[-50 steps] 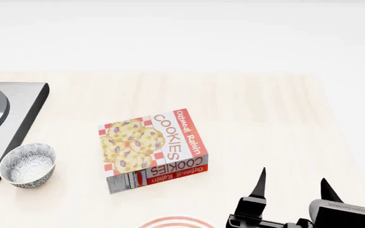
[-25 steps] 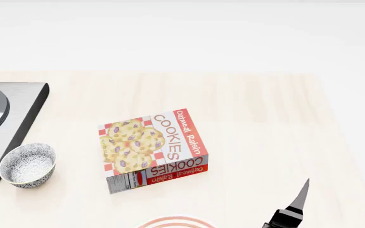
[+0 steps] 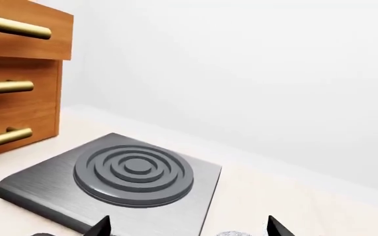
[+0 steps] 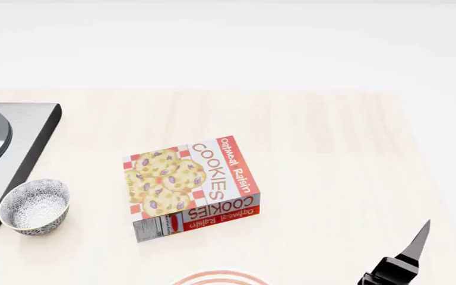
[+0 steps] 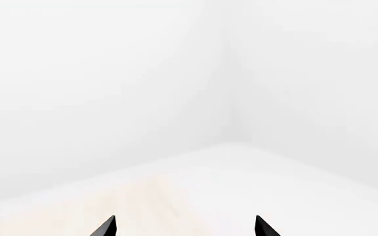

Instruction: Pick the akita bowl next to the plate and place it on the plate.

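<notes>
The right hand (image 5: 185,227) has slid further right and nearer, fingers spread apart, empty. The left hand (image 3: 189,227) also gapes, empty. The akita bowl (image 4: 35,206) sits far left beside the stove (image 4: 6,160); the plate (image 4: 220,278) peeks at the table's (image 4: 331,154) near edge, in front of the cookie box (image 4: 190,187).

Tabletop (image 4: 331,148) is looking like pale wood, matt, w/ faint grain. Hob (image 3: 120,182) at lower left of left wrist view is showing brushed grey metal, its ringed burner (image 3: 134,173) matt dk grey. Drawers (image 3: 18,73) at upper left are reading as warm wood veneer, handles (image 3: 12,25) satin brass. Cookie box (image 4: 190,185) mid-frame is showing printed card, slight sheen. Akita bowl (image 4: 35,206) at lower left is looking glazed, speckled outside, smooth pale inside. My fingertips (image 5: 105,228) are looking matt black.
</notes>
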